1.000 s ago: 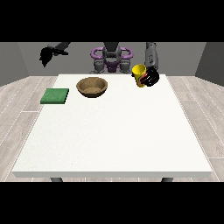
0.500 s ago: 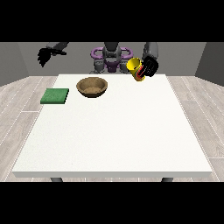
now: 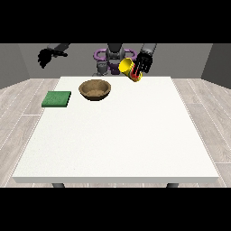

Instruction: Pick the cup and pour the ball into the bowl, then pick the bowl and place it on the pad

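A humanoid robot [image 3: 113, 56] stands behind a large white table [image 3: 117, 135], its arms reaching over the far edge. The hand at the view's right [image 3: 143, 63] is raised above the table's far side with its black fingers wrapped round a yellow cup [image 3: 128, 67]. The cup is clear of the tabletop and tilted, its open mouth turned towards the view's left and a red patch showing at its lower end by the fingers. The ball cannot be made out.

A brown wooden bowl [image 3: 95, 89] sits upright on the table, below and to the left of the cup, near the far edge. Well to the bowl's left, close to the table's left edge, a flat green pad [image 3: 57, 99] lies on the surface, apart from the bowl.

The hand at the view's left [image 3: 44, 57] hangs in the air beyond the table's far left corner, holding nothing; whether its fingers are spread or curled cannot be told from here.

Grey wood-patterned floor [image 3: 18, 103] surrounds the table on both sides.
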